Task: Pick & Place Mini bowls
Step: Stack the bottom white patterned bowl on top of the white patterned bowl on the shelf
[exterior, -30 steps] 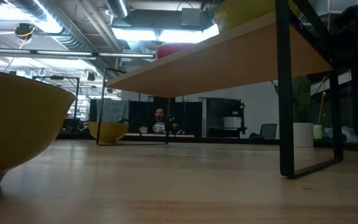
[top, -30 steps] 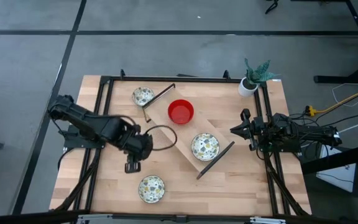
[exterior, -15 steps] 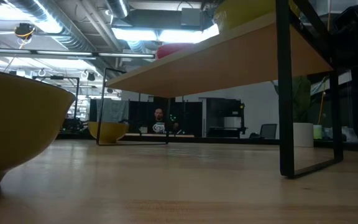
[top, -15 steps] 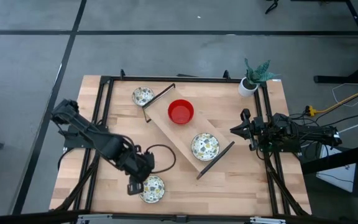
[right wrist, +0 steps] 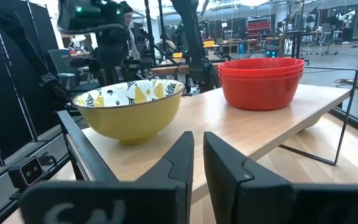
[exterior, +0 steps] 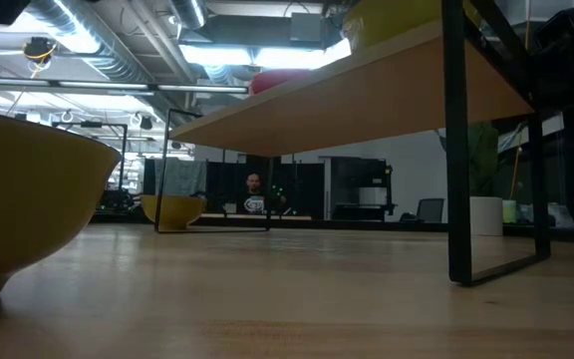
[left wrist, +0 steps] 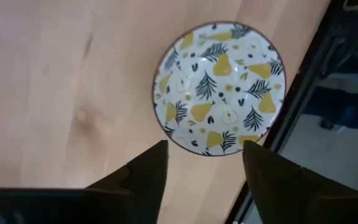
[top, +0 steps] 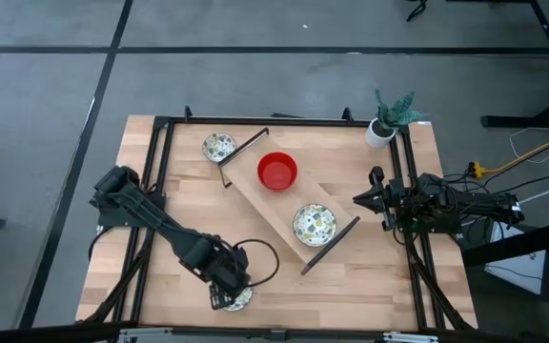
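A patterned mini bowl (left wrist: 219, 87) with a yellow outside rests on its base near the table's near edge (top: 243, 300). My left gripper (left wrist: 204, 165) hovers above it, open, partly covering it in the high view (top: 225, 289). Red bowls (right wrist: 261, 81) sit nested in a stack on a raised wooden shelf (top: 277, 171), next to another patterned bowl (top: 314, 224) on that shelf. A third patterned bowl (top: 219, 147) stands on the table's far left part. My right gripper (right wrist: 197, 155) waits shut at the table's right side (top: 362, 199).
The slanted wooden shelf (top: 274, 205) on black wire legs fills the table's middle. A white pot with a green plant (top: 382, 130) stands at the far right corner. A black frame (top: 160, 162) borders the table. In the low view a person (exterior: 255, 189) shows far behind.
My left arm has swung from beside the shelf's left side toward the table's near edge and to the right. Its gripper now stands over the near patterned bowl. The bowls have not moved.
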